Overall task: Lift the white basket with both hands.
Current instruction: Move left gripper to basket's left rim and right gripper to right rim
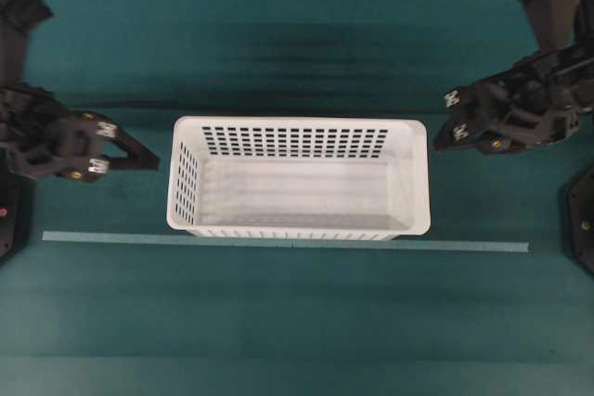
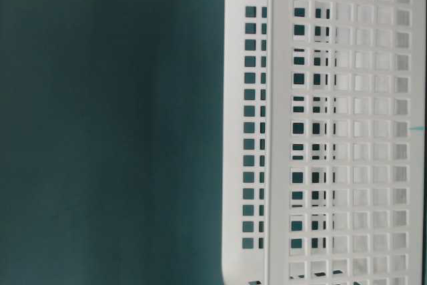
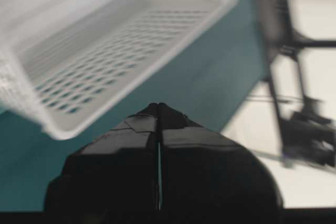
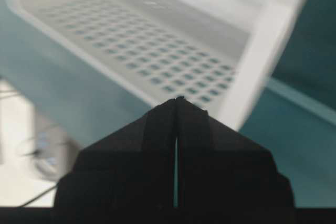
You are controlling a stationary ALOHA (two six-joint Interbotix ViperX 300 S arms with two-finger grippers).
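White basket (image 1: 299,177) sitting upright on the teal counter (image 1: 297,322), long axis running left–right across the overhead view, open top facing up, nothing visible inside. Pale strip (image 1: 286,243) lying on the counter along the basket's near long wall, just beside or touching it.

Left hand (image 1: 148,160) hovering off the basket's left short wall, tip pointing toward that wall, close but apart. Right hand (image 1: 444,129) hovering off the right short wall near the far corner, tip angled toward the rim, likewise apart and at about the same height. Basket lying between the two hands — right hand looking the nearer to its wall.

Left wrist view: left hand (image 3: 159,109) clenched, both fingers pressed together with only a hairline seam showing, grasping nothing, basket rim blurred ahead and to the left. Right wrist view: right hand (image 4: 177,102) clenched likewise, grasping nothing, basket corner blurred just beyond the tip.

Judging from this: approach under way, lift not yet begun; each hand needing to release and spread before taking a short-wall rim — walls far wider than either hand.
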